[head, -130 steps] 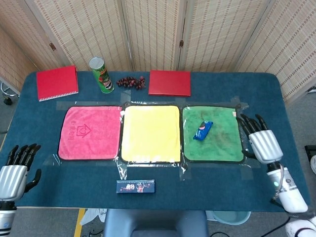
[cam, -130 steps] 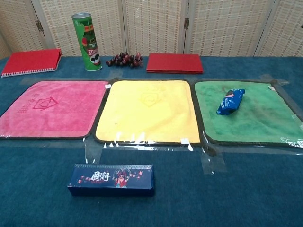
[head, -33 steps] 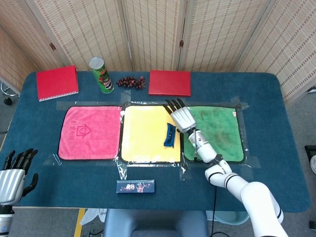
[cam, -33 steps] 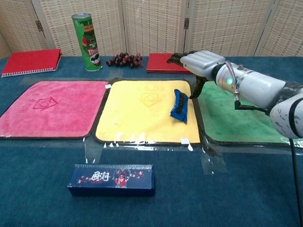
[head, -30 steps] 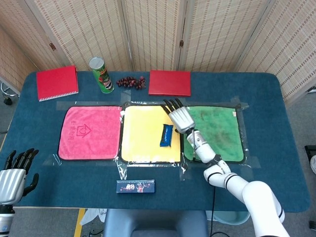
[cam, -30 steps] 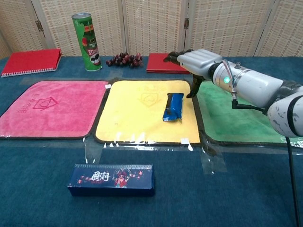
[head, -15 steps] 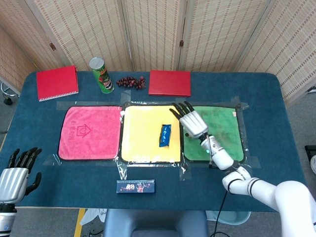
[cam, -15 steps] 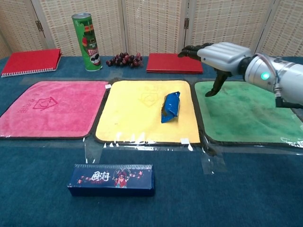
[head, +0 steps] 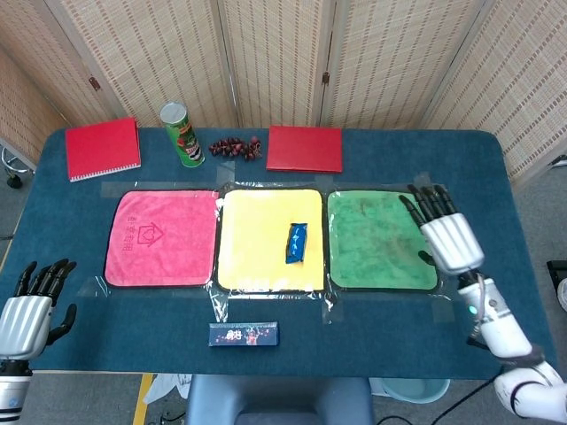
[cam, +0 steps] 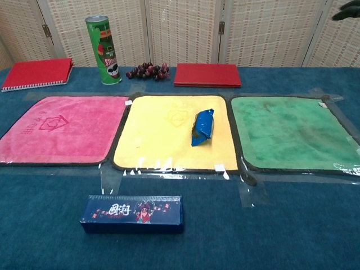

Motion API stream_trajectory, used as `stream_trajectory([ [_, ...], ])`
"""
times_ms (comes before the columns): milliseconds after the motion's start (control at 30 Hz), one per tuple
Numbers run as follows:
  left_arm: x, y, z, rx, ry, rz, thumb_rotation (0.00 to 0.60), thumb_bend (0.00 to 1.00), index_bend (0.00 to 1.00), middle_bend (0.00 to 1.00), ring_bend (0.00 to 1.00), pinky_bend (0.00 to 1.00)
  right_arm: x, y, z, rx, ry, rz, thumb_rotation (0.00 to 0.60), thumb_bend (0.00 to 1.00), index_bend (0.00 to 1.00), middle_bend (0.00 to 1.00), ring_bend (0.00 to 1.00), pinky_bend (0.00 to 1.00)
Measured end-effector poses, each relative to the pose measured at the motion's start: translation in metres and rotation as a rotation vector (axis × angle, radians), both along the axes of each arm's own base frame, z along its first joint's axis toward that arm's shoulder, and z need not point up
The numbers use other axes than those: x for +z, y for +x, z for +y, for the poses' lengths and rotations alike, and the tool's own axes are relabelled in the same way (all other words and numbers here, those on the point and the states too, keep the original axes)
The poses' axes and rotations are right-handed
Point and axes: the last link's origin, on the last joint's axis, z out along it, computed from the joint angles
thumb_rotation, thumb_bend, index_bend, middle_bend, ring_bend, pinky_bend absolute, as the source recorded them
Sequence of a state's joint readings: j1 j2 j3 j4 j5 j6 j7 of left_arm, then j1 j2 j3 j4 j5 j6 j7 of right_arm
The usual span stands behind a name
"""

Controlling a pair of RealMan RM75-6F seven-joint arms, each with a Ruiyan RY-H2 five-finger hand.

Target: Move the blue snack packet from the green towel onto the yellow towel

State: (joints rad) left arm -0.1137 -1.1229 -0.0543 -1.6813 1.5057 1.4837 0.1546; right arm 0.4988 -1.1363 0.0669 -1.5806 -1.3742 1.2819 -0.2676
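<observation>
The blue snack packet lies on the right half of the yellow towel, free of any hand. Nothing lies on the green towel to its right. My right hand hangs open with fingers spread over the green towel's right edge; in the chest view only dark fingertips show at the top right corner. My left hand hangs open over the table's front left corner, away from the towels.
A pink towel lies left of the yellow one. Along the back stand a red notebook, a green chip can, grapes and a red book. A dark blue box lies near the front edge.
My right hand has drawn back to the right, from beside the packet to the green towel's right edge. The packet stays on the yellow towel. The left hand has barely moved.
</observation>
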Motion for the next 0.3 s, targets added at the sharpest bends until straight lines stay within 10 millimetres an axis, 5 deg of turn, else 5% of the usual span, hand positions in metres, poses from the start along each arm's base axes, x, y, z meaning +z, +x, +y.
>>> stream_trajectory([
  [300,-0.004,0.005,0.002,-0.013,-0.008,-0.011,0.6,0.52,0.14,0.14,0.17,0.05,0.034,-0.053,0.089,-0.167,-0.131,-0.157,0.6,0.12,0.0,0.0,0.0,0.0],
])
